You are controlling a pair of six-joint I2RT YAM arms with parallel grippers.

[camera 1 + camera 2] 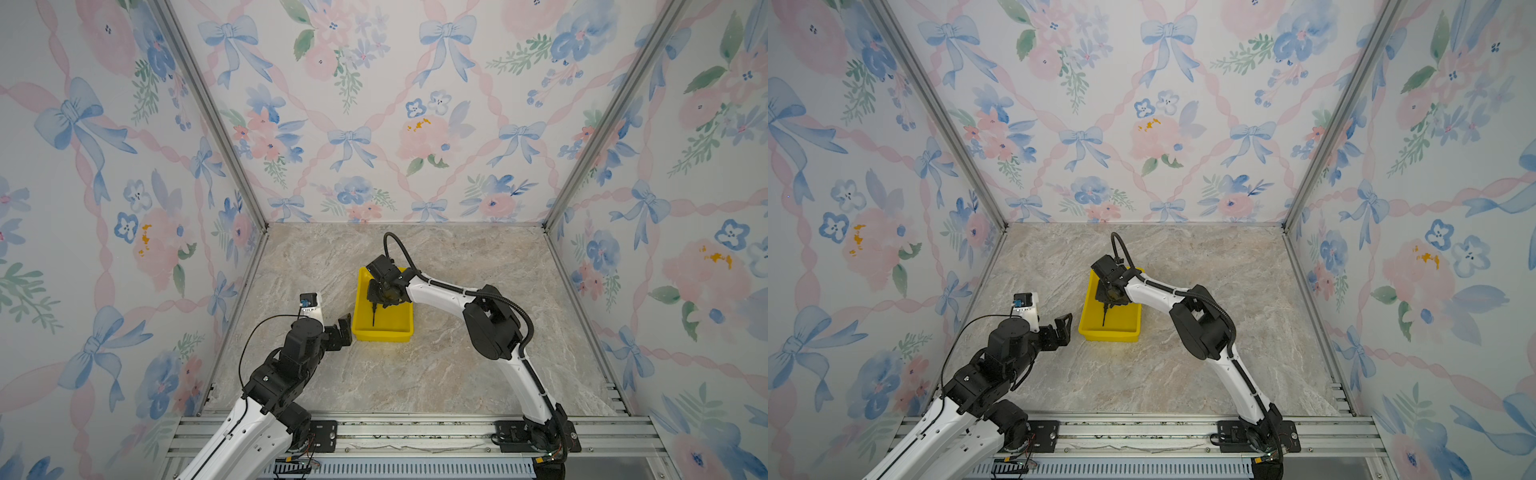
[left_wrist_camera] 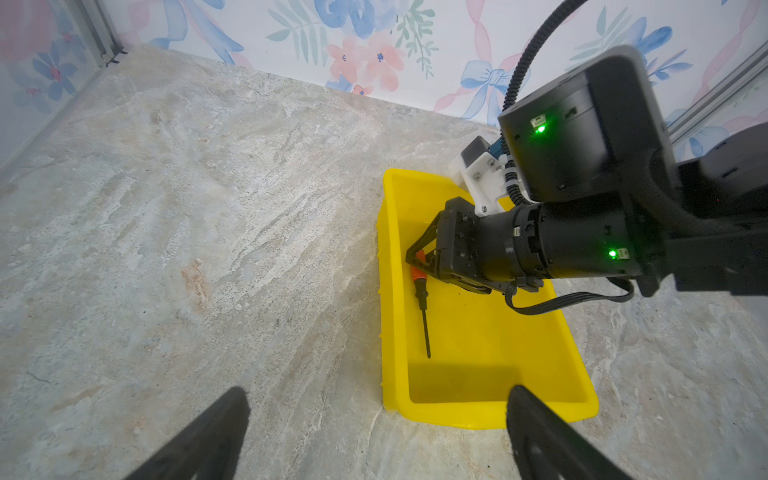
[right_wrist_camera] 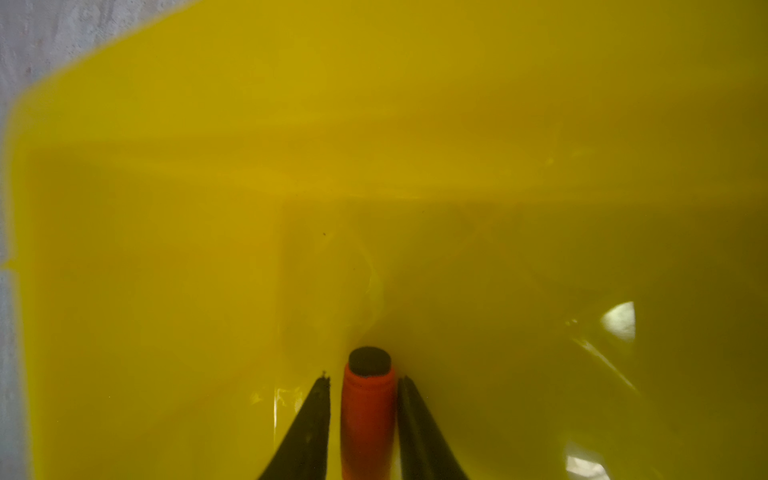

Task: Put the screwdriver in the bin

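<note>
**A:** R pincer status?

**B:** I've got the right gripper (image 3: 363,379) down inside the yellow bin (image 2: 386,266). Jaws are parted a bit. The screwdriver (image 2: 423,301) handle sits btwn the fingers, w/ a thin gap showing on one side.

**A:** And the screwdriver itself?

**B:** It's in the bin, nearer the left wall, shaft tip pointing to the near end. My left gripper (image 1: 343,331) is spread wide, just beside the bin.

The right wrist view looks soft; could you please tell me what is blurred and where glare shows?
Right wrist view: the screwdriver looks fairly sharp, the bin is blurred, with white glare patches on its inside; left wrist view: both look crisp.
</note>
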